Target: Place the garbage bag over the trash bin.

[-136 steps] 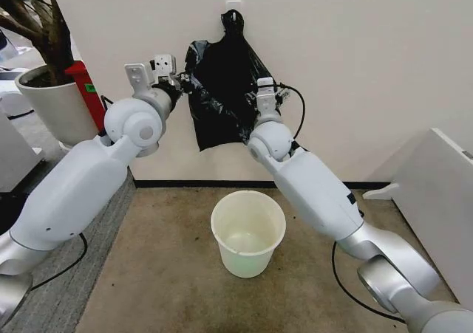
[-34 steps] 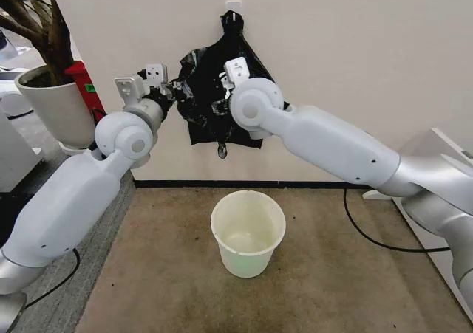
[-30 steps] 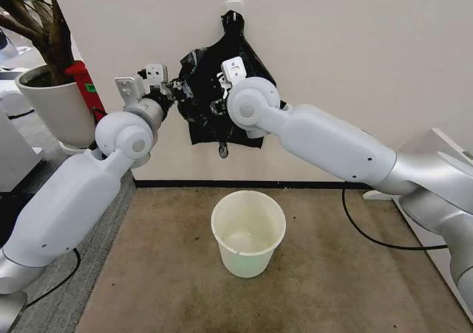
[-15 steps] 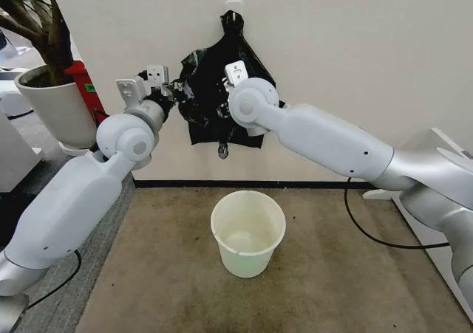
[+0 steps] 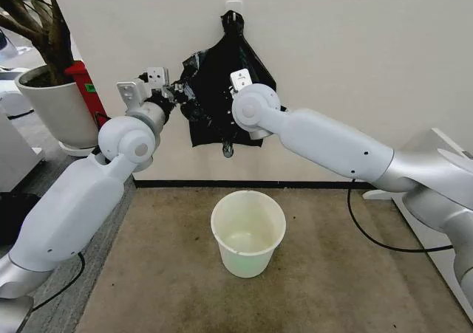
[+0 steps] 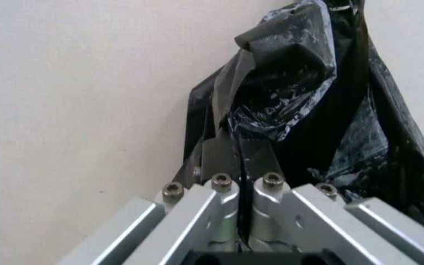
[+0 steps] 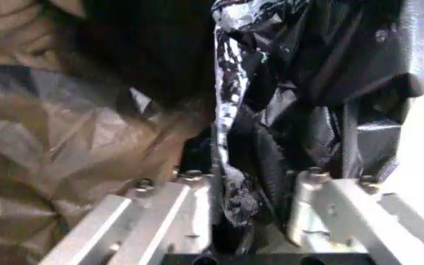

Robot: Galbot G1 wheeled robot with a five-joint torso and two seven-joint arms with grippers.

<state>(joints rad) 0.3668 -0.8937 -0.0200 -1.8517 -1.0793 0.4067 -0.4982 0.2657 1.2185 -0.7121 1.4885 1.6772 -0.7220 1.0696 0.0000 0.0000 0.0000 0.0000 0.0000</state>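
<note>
While the bag (image 5: 222,82) hangs from the wall hook (image 5: 233,7), well above the bin (image 5: 247,232), both arms are raised to it. Compared with 4.5 s ago, the right arm has swung across in front of the bag, its elbow now just right of the bag's middle; over the last second it shifted only slightly rightward. The left tool (image 6: 239,157) sits at the bag's left edge, its fingers (image 6: 220,157) pressed together on a fold of film, position unchanged. In the right wrist view the right tool (image 7: 253,187) has its fingers nearly shut and closing, with a strand of film between them, not yet clamped. Bin is on the floor directly below the bag, empty, mouth up. Judgement: one-sided hold only; the right side needs a secure pinch before the bag's mouth can be opened and lowered over the bin.
</note>
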